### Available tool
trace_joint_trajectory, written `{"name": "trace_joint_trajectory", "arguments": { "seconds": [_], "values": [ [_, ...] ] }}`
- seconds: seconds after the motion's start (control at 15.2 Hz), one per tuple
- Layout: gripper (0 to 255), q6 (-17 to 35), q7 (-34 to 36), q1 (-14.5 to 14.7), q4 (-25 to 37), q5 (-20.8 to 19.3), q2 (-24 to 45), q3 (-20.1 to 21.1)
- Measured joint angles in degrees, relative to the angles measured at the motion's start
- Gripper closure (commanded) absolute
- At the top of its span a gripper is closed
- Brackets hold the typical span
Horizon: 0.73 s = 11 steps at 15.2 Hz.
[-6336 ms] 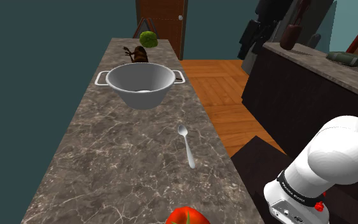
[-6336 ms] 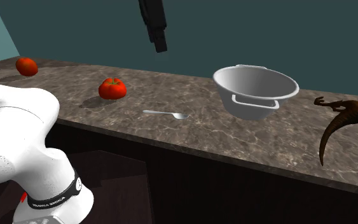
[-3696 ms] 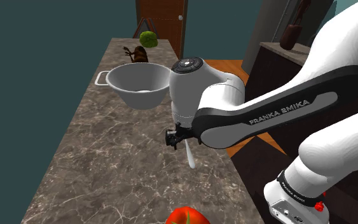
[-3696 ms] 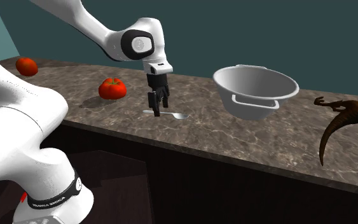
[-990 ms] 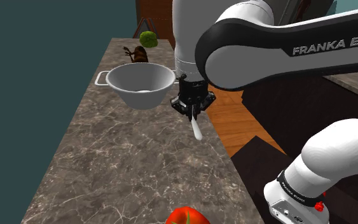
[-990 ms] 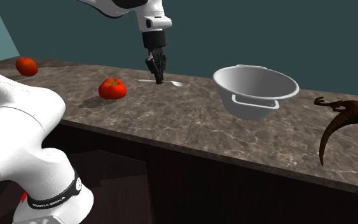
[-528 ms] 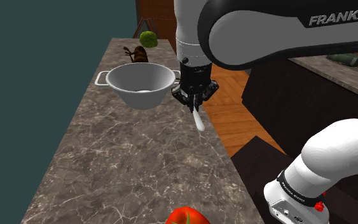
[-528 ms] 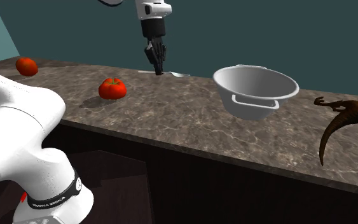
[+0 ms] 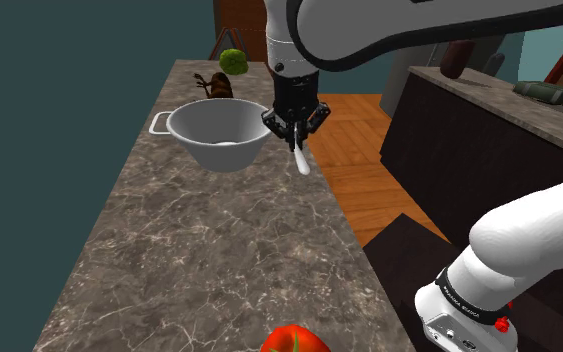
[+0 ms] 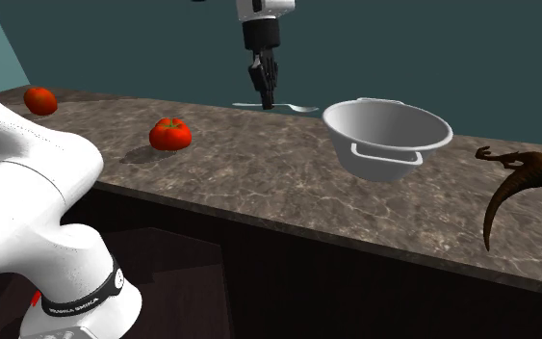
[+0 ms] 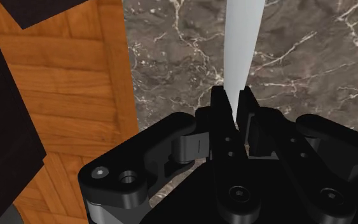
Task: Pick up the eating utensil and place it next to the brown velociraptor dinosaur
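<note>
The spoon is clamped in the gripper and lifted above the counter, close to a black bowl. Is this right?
Not quite: the bowl is white, not black, as the shoulder view shows. The rest holds: the gripper clamps the spoon, lifted above the counter.

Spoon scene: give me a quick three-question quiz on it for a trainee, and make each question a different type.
1. True or false: the tool holds the spoon clear of the counter.
2. Multiple choice: in the second exterior view, what stands on the counter between the tool and the brown dinosaur? A) a cup B) a two-handled pot C) a plate
3. Short answer: how many tomatoes lie on the counter in the second exterior view?

Key: 1 true; 2 B; 3 two.
</note>
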Motion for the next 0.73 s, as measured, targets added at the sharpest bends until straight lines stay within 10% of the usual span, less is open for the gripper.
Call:
{"name": "trace_joint_trajectory", "arguments": {
  "seconds": [0.73],
  "values": [
    [255, 1.29, -0.25, -8.02, 15.75, -14.59, 21.50, 1.52]
  ]
}}
